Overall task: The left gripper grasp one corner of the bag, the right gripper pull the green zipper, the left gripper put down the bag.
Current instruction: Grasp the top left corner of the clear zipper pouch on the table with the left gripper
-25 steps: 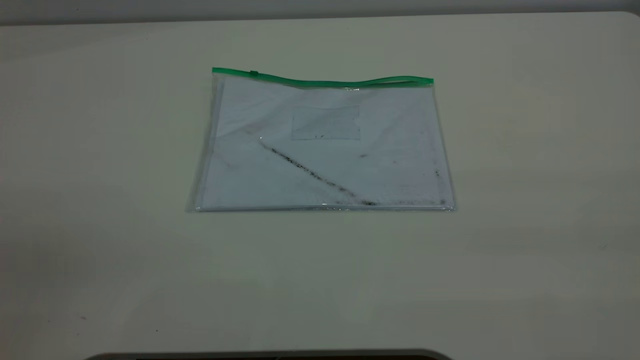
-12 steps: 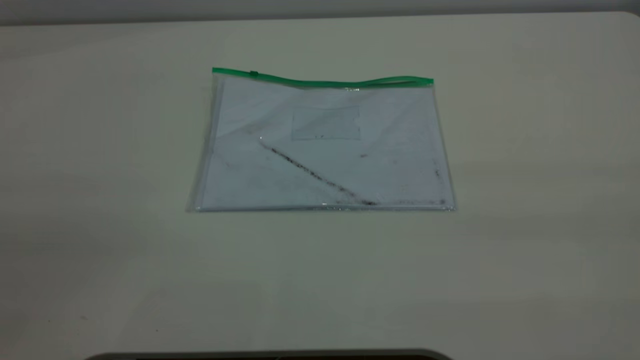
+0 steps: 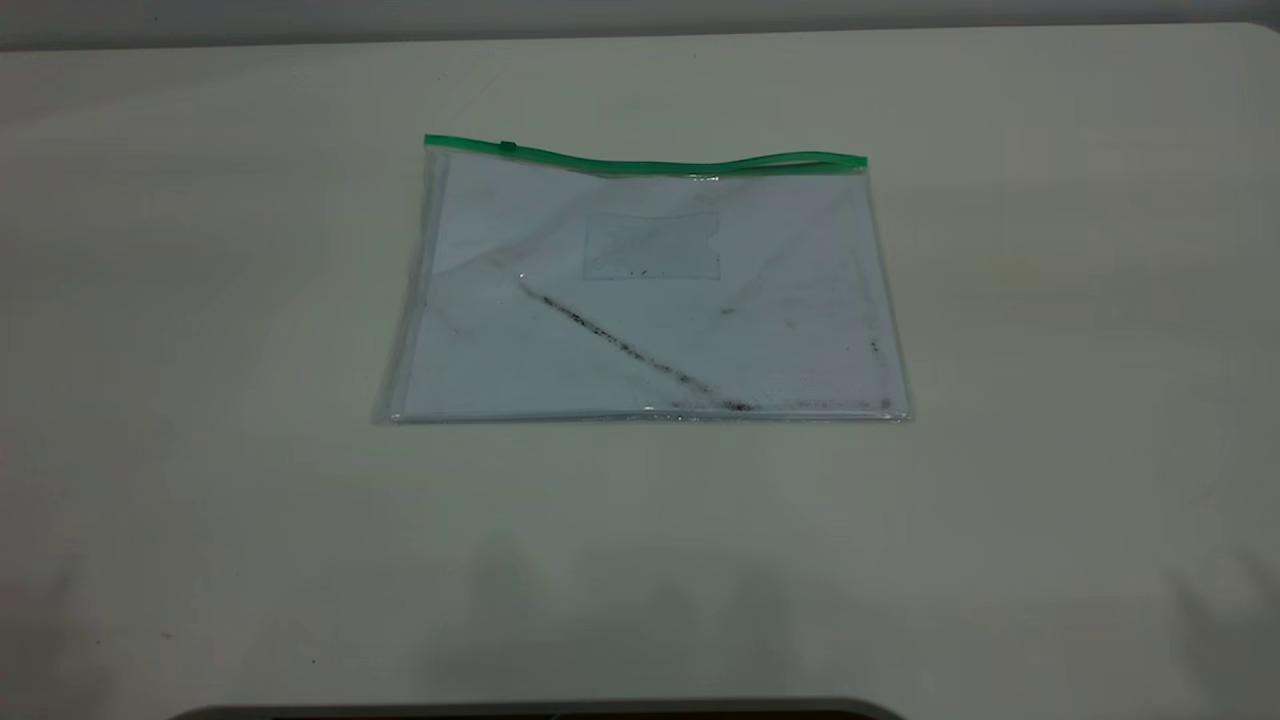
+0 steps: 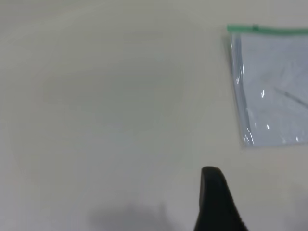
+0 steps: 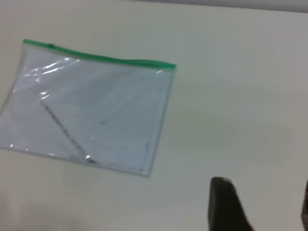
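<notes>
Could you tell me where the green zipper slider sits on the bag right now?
In the exterior view, the green zipper sits on the bag's far edge, near its left corner.

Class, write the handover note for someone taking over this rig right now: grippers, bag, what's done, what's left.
Left gripper: over bare table, off the bag's slider-end side, holding nothing.
Right gripper: over the table off the bag's opposite end, open, empty.
Bag: flat on the table, untouched; green zipper near the strip's left end in the exterior view.
Done: nothing.
Left: grasp a corner, pull the zipper, put the bag down.
</notes>
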`<move>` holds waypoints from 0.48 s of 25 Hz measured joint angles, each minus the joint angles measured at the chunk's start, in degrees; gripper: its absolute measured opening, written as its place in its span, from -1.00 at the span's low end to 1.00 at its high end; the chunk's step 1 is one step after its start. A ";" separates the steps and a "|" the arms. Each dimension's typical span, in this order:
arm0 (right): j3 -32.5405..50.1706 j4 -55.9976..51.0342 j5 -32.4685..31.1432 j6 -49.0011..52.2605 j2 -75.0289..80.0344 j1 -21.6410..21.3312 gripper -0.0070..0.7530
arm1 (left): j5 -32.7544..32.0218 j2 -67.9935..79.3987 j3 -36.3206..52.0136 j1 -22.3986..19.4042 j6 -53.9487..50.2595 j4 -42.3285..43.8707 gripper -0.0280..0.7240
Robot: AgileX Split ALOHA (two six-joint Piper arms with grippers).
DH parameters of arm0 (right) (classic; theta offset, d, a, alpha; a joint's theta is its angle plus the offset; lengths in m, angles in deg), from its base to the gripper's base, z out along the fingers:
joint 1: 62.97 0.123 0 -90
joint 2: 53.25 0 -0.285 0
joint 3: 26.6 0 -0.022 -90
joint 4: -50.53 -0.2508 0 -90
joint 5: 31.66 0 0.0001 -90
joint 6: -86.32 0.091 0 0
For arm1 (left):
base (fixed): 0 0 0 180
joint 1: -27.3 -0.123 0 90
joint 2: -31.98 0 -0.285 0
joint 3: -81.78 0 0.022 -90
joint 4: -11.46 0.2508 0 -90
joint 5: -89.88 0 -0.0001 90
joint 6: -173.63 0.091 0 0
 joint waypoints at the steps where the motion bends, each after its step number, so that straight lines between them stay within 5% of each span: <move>1: 0.00 -2.85 1.66 -3.27 3.37 0.00 0.22 | 0.63 4.08 -1.06 0.00 0.56 -0.57 0.42; 12: -8.53 -38.14 3.66 -40.23 34.92 0.00 0.27 | 20.16 34.94 -5.92 0.00 8.11 -9.20 0.42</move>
